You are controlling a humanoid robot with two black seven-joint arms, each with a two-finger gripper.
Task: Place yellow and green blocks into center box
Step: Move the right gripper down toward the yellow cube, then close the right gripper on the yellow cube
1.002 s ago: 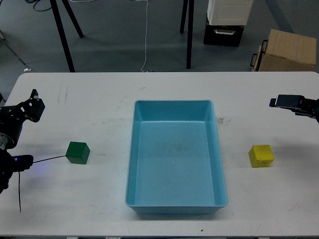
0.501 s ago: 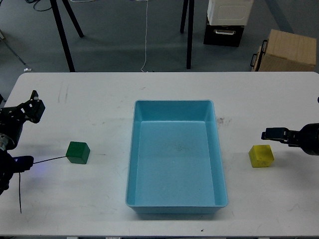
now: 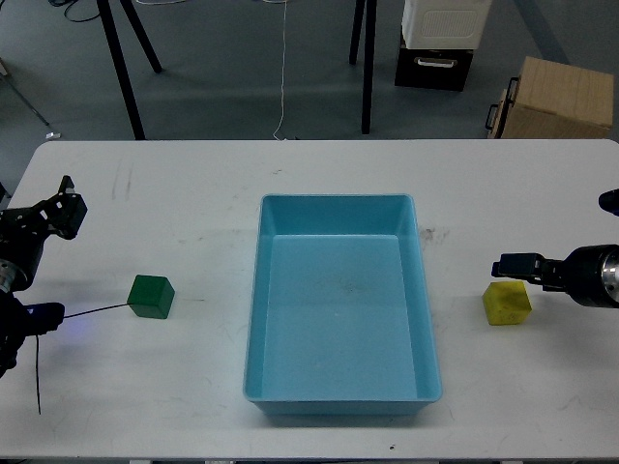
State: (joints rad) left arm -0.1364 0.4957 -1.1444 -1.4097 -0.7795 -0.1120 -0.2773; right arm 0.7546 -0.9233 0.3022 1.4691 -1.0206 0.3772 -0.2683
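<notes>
A green block sits on the white table, left of the empty light-blue box in the middle. A yellow block sits right of the box. My right gripper hovers just above the yellow block's far top edge; it is seen end-on, so I cannot tell how its fingers stand. My left gripper is near the table's left edge, up and left of the green block, small and dark, and holds nothing visible.
A thin black cable runs from the left arm to the green block's side. Beyond the table's far edge are black stand legs, a cardboard box and a black-and-white case on the floor.
My right gripper has come down and to the left, from the far right edge to just over the yellow block. The left arm and both blocks have not moved.
</notes>
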